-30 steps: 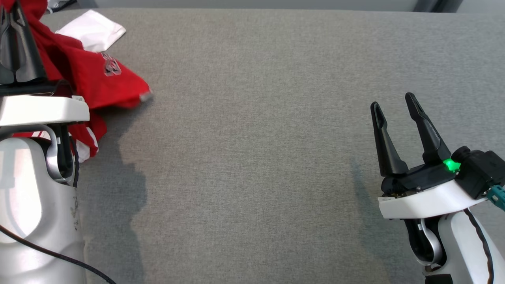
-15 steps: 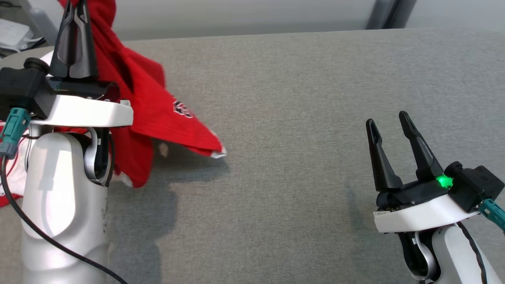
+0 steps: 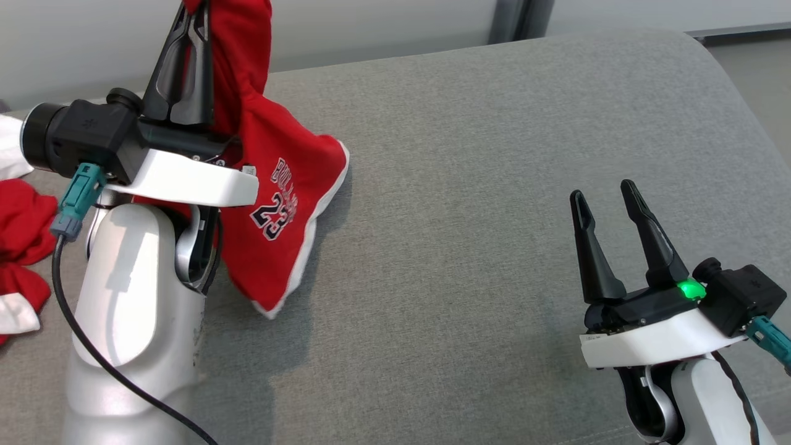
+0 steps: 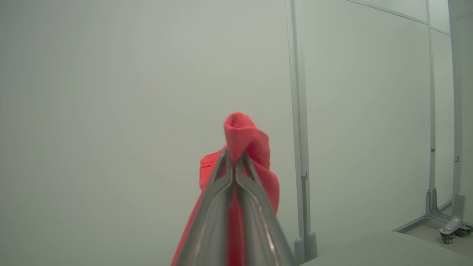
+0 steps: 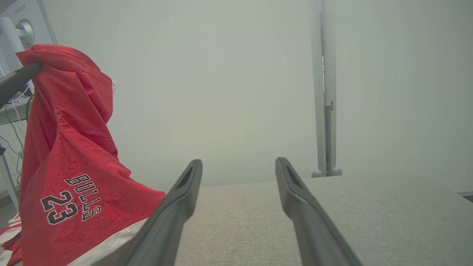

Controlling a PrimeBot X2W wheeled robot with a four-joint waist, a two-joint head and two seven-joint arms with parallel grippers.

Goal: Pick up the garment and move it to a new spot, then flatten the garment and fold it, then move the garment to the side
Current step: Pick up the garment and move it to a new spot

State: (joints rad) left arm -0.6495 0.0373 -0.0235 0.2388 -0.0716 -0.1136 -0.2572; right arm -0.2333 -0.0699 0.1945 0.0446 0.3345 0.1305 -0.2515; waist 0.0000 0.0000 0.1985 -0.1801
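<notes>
Hanging from the left gripper [image 3: 195,18], whose fingers are pinched together on a bunched fold at its top, the red jersey [image 3: 278,204] drapes down the upper left of the head view, its white-trimmed lower corner at or just above the grey cushion [image 3: 469,235]. The right gripper [image 3: 602,190] hovers at the lower right, fingers spread apart and holding nothing. The cloth looks light, soft and limp, so it will likely sag and twist; a free hem corner seems the best second hold for spreading it flat.

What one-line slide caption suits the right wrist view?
Open right gripper hovers over grey fabric surface while red Bulls 23 garment hangs from left gripper.
</notes>
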